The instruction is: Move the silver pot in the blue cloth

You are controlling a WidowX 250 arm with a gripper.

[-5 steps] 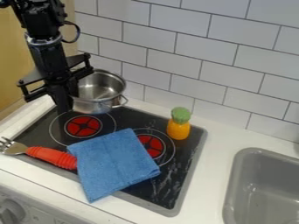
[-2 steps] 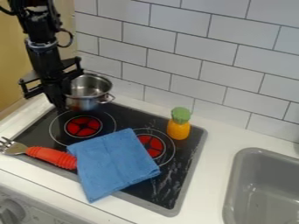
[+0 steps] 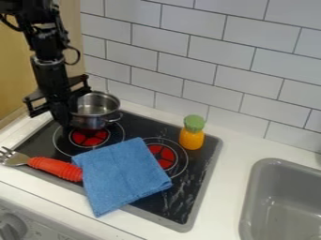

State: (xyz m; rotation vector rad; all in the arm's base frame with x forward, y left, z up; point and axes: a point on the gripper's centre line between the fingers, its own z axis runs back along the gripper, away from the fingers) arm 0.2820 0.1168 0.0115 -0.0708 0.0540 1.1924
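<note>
Down comes the silver pot [image 3: 95, 112] by the left red ring [image 3: 89, 138] — the black gripper [image 3: 65, 121] pinches its side — and the blue cloth [image 3: 122, 173] lies near it.

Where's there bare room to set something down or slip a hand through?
Widest is the white counter between stovetop and sink. A smaller stovetop patch lies between the blue cloth and the sink-side edge. Crowded: the side away from the sink, with gripper and pot behind, red-handled fork and cloth in front.

Sink [image 3: 249, 192] cut off at right; end effector [image 3: 66, 121] hides part of silver pot [image 3: 94, 121].
</note>
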